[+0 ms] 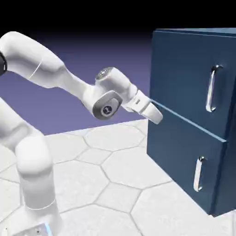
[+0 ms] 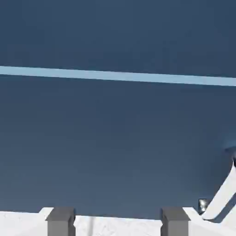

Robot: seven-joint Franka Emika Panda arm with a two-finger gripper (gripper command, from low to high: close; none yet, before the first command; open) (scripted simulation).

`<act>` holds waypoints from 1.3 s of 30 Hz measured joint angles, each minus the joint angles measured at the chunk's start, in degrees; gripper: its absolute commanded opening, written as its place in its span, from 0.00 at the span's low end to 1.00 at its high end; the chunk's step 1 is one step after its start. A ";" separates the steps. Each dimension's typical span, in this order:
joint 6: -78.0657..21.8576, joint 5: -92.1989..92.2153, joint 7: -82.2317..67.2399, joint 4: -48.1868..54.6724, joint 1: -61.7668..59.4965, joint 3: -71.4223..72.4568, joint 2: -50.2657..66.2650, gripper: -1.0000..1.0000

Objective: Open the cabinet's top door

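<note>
2 fingers of the gripper [image 1: 156, 116] stand apart, empty, at the cabinet [image 1: 184, 152]; aim right for the top door [image 1: 193, 78] handle [image 1: 212, 88].

White hexagon-tiled table [image 1: 115, 170] before a blue-violet backdrop [image 1: 115, 60].

Backdrop [image 1: 92, 50]: plain, black at the top of the exterior view, grading down to blue-violet where it meets the worktop. Worktop [image 1: 115, 175]: white, faintly mottled, patterned with large hexagonal tiles outlined by thin grey seams. Lighting even and soft; a dim shadow lies on the tiles. Hand view: a narrow strip of the same white surface [image 2: 115, 227] along the bottom edge.
</note>
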 measured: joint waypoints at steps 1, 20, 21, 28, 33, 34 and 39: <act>-0.05 -2.49 1.81 0.56 0.91 -1.02 -0.32 0.50; -0.98 -49.84 36.10 11.26 18.19 -20.42 -6.34 0.50; -1.03 -52.33 37.91 11.82 19.10 -21.44 -6.66 0.50; -1.38 -69.77 50.55 15.76 25.47 -28.58 -8.88 0.50; -1.62 -82.23 59.57 18.58 30.01 -33.69 -10.46 0.50; -1.67 -84.72 61.38 19.14 30.92 -34.71 -10.78 0.50; -1.92 -97.18 70.40 21.95 35.47 -39.81 -12.36 0.50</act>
